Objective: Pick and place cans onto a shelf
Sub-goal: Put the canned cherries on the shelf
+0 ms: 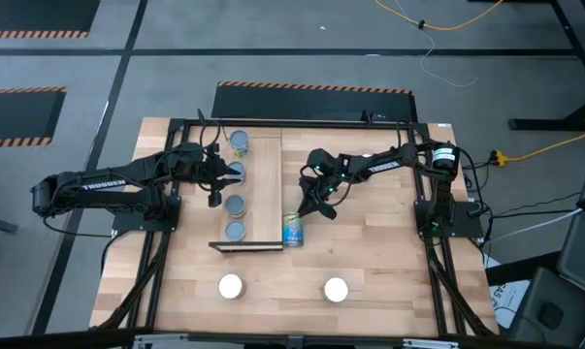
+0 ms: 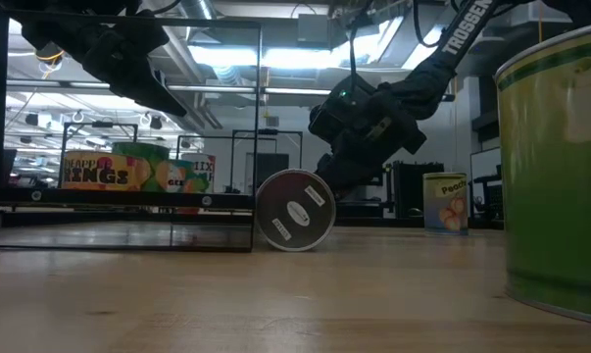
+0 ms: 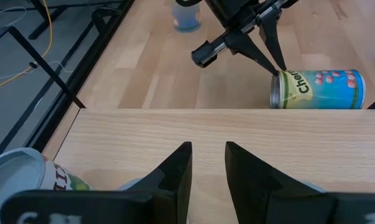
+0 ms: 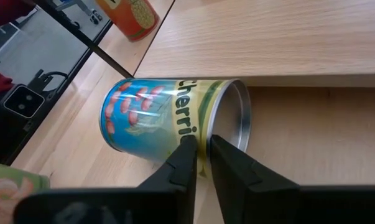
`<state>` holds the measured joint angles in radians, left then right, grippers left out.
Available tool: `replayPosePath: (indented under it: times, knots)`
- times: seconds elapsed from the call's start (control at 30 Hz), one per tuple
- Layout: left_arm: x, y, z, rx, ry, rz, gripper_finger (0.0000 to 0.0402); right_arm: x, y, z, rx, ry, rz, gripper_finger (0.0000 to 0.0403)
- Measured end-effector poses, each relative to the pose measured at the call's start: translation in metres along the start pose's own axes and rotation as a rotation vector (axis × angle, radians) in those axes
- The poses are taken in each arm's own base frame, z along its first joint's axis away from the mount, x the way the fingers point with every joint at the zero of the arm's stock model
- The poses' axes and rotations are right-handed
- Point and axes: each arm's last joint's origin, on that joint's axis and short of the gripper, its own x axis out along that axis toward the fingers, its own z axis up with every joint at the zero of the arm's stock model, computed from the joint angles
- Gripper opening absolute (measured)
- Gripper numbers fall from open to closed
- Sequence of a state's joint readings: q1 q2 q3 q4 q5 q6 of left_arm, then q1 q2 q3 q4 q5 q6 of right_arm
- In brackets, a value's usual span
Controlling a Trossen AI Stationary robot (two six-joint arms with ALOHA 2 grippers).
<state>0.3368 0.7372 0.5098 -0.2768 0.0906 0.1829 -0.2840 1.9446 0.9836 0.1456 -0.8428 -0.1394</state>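
A blue-and-yellow can point(image 4: 156, 121) lies on its side on the table, against the shelf's point(image 1: 263, 194) right long edge near its near end. My right gripper point(image 4: 203, 155) is shut on this can's far end. Several cans point(image 1: 236, 184) stand in a row along the shelf's left half. My left gripper point(image 3: 207, 165) hovers open over the shelf beside that row, with nothing between its fingers. In the low view the lying can point(image 2: 295, 211) shows its near end, with my right gripper point(image 2: 349, 172) behind it. My right gripper pinches the rim point(image 4: 207, 142) of the lying can's far end. One finger point(image 4: 184, 158) is on the labelled wall and the other point(image 4: 227, 155) is on the recessed end face. The fingers slant down from the far right. The can rests on its side on the table.
Two white-topped cans point(image 1: 231, 286) point(image 1: 336, 289) stand near the table's front edge; the right one looms close in the low view point(image 2: 560, 167). A peach-labelled can point(image 2: 445, 203) stands farther back on the right. A dark frame point(image 1: 185, 126) surrounds the tabletop.
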Motion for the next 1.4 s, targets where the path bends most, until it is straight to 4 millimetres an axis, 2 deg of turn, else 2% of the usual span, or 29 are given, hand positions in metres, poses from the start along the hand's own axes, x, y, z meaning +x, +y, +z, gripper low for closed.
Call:
replayPosePath:
  times: [0.23, 0.47, 0.93, 1.13, 1.4]
  knots:
    - [0.0, 0.0, 0.0, 0.0, 0.0, 0.0, 0.0089, 0.0, 0.0, 0.0, 0.0, 0.0, -0.002, 0.0042]
    - [0.0, 0.0, 0.0, 0.0, 0.0, 0.0, 0.0089, 0.0, 0.0, 0.0, 0.0, 0.0, -0.001, 0.0006]
    - [0.0, 0.0, 0.0, 0.0, 0.0, 0.0, 0.0089, -0.001, 0.0, 0.0, 0.001, -0.001, -0.003, 0.0002]
    - [0.0, 0.0, 0.0, 0.0, 0.0, 0.0, 0.0089, -0.001, 0.002, 0.0, 0.002, -0.012, 0.077, 0.0002]
    - [0.0, 0.0, 0.0, 0.0, 0.001, -0.001, 0.0089, -0.01, 0.011, 0.012, -0.035, -0.044, 0.092, 0.0002]
